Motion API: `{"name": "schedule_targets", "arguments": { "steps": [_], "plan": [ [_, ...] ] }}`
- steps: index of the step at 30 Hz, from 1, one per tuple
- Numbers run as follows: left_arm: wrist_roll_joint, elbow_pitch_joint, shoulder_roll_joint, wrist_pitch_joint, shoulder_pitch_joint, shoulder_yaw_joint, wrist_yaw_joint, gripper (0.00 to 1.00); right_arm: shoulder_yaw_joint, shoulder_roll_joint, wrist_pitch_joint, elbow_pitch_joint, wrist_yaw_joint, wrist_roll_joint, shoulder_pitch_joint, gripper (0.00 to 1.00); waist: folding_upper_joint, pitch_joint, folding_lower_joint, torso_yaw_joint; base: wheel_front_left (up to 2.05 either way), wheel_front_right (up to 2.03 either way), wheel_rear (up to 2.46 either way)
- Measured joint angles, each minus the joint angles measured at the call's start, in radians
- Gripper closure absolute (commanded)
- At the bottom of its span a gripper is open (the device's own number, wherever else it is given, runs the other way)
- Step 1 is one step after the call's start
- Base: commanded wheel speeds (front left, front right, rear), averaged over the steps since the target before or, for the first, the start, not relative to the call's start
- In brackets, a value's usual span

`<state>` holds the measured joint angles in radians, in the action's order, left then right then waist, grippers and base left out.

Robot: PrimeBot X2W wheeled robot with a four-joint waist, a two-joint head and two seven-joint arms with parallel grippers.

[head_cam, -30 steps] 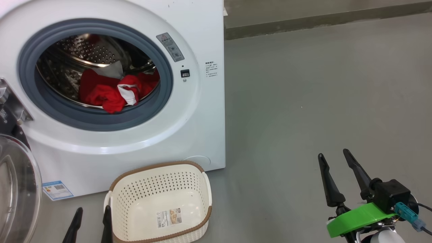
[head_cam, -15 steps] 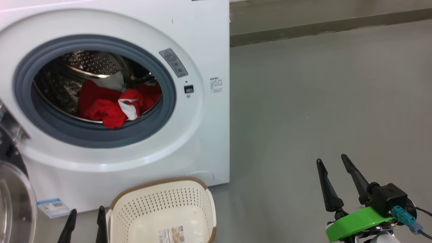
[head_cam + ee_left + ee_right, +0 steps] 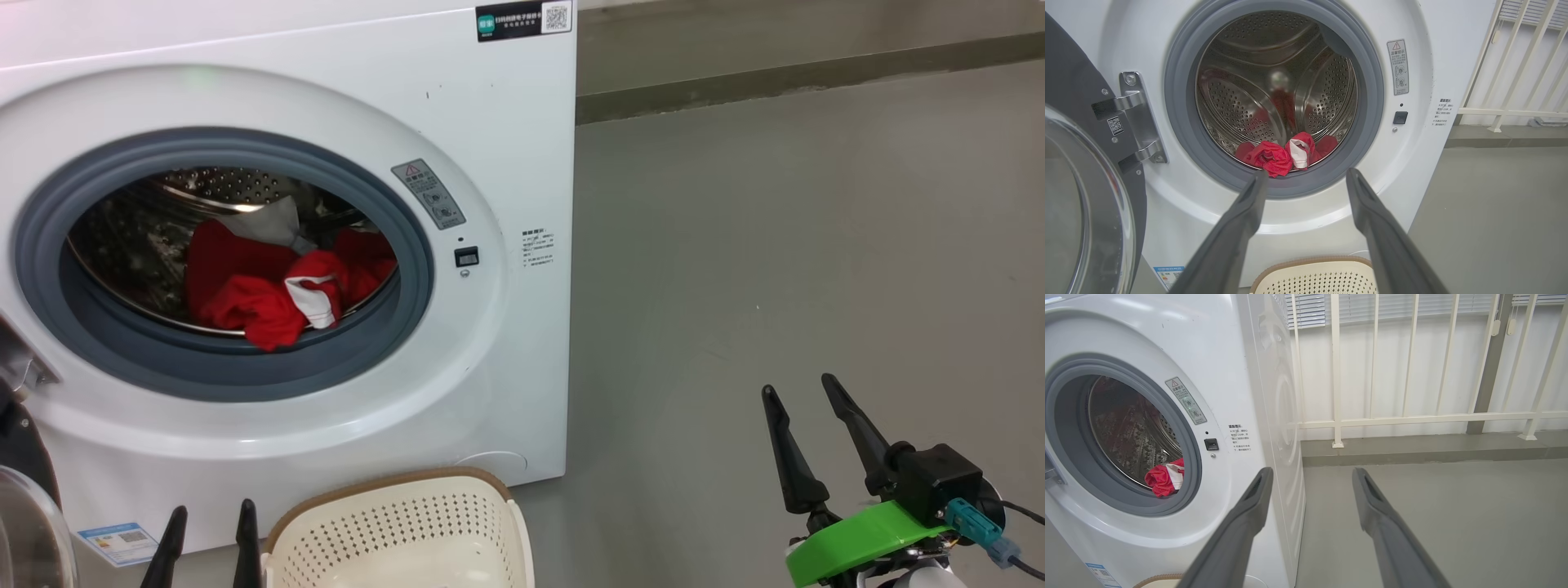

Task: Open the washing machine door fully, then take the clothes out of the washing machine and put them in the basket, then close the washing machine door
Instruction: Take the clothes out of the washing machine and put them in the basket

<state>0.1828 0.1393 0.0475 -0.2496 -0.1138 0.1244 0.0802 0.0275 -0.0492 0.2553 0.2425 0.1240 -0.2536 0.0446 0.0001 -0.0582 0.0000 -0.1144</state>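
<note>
1. My left gripper (image 3: 211,513) sits at the bottom left of the head view. Its jaws are spread wide with nothing between them, and its tips stand just left of the basket (image 3: 384,496).
2. In the left wrist view its two fingers (image 3: 1237,228) point at the lower half of the washer (image 3: 506,163) mouth. They are short of the grey gasket (image 3: 114,359) and touch nothing.
3. My right gripper (image 3: 798,388) hangs at the lower right of the head view over bare floor (image 3: 775,245), well apart from the washer. Its jaws are also spread and empty, and a green piece (image 3: 857,539) sits at its wrist.
4. The door (image 3: 1086,204) is swung clear of the mouth to the washer's left, hanging on its metal hinge (image 3: 1137,118). Its glass bowl bulges toward my left wrist camera.
5. The clothes (image 3: 261,302) lie at the bottom front of the steel drum (image 3: 1241,110). They are a bunched red heap with a white piece tucked in on the right. One red fold droops over the drum lip onto the gasket.
6. The basket stands on the floor just in front of the washer, below the mouth and toward its right side. Its brown rim and perforated far wall show at the bottom edge of the head view.
7. A blue label (image 3: 118,543) sits low on the washer front, beside my left fingers.
8. In the right wrist view a white railing (image 3: 1412,416) runs behind the washer's side panel.
</note>
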Motion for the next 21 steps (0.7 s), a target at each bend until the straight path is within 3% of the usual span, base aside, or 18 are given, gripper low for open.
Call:
{"name": "schedule_targets", "arguments": {
  "steps": [21],
  "plan": [
    [0.000,0.006,-0.001,0.000,0.000,-0.003,-0.011,0.00,0.006,0.000,0.000,0.000,0.000,-0.002,0.000,0.00,0.0000,-0.002,0.0000,-0.002,0.00,0.00,0.00]
  ]
}}
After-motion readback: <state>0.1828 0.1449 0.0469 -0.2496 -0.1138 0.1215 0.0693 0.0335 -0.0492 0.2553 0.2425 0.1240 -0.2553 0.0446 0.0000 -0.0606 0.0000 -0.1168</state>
